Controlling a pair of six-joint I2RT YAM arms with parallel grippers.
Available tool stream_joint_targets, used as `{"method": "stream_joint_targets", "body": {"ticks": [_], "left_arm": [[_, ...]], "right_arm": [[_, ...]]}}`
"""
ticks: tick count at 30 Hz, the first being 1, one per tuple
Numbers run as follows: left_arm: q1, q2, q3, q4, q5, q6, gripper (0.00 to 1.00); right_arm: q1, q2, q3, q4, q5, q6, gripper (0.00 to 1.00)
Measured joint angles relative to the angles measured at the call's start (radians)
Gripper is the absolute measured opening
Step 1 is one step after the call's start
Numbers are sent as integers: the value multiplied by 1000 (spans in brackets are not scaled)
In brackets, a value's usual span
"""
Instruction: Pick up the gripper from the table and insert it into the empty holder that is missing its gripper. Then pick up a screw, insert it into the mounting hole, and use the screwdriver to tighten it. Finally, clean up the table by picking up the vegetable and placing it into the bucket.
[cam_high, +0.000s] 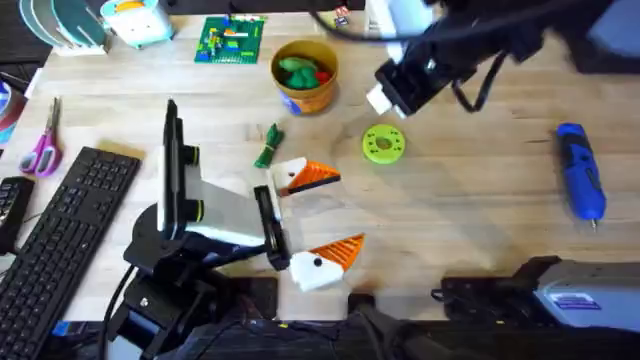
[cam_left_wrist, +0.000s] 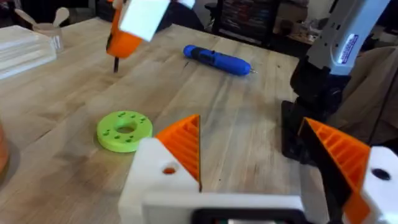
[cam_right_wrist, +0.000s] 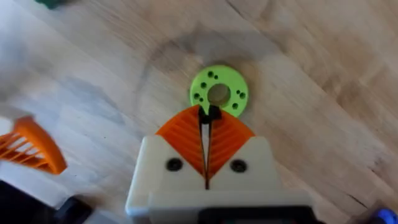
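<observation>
Overhead view, by size.
- Table (cam_high: 470, 230): wooden work surface.
- Left gripper (cam_high: 325, 212): jaws wide apart and level. Both white holders carry orange tips, probably presenting the far holder's mounting hole (cam_left_wrist: 168, 169).
- Right gripper (cam_right_wrist: 205, 121): pads pressed together on a small black screw (cam_right_wrist: 209, 114), raised above the green ring (cam_high: 383, 143).
- Screwdriver (cam_high: 580, 170): lies untouched at the far right, ready for tightening.
- Bucket (cam_high: 305, 75): stands behind, holding toy foods.
- Vegetable (cam_high: 270, 147): lies on the table near the bucket, not yet cleared.
</observation>
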Motion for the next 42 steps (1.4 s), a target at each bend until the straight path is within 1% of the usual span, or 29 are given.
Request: {"method": "stream_joint_targets", "body": {"ticks": [4,8,12,15,22,30,42], "left_arm": [[0,0,0,0,0,0,993],[0,0,0,-1,0,0,992],[0,0,0,-4,0,0,993],[0,0,0,-4,1,0,993],[0,0,0,-4,3,0,993],[0,0,0,-4,3,0,993],[0,0,0,-4,3,0,993]], "right_arm": [[31,-2,135,-70,-59,0,7],[121,-2,200,-104,-86,0,7],[225,1,220,-115,-100,5,7],[284,17,227,-115,-109,16,7],[369,57,227,-114,-121,44,7],[414,99,227,-109,-134,64,7],[419,111,227,-110,-134,66,7]]}}
